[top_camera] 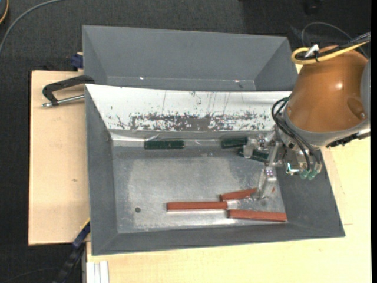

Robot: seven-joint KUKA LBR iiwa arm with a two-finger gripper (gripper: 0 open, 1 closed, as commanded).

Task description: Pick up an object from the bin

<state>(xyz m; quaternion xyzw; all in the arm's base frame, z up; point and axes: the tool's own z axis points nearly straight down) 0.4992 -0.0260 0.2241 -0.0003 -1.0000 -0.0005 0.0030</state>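
Red sticks [197,206] near bin's front wall [218,240], gripper [266,190] above

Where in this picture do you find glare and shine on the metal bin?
In the camera view, a bright band of glare runs across the bin's back wall above its dark scratch marks; in the same view the floor shines pale just below the long red-brown stick, left of the gripper.

We see 3 dark green bars: one bar [164,144] left, two close together [234,141] right.
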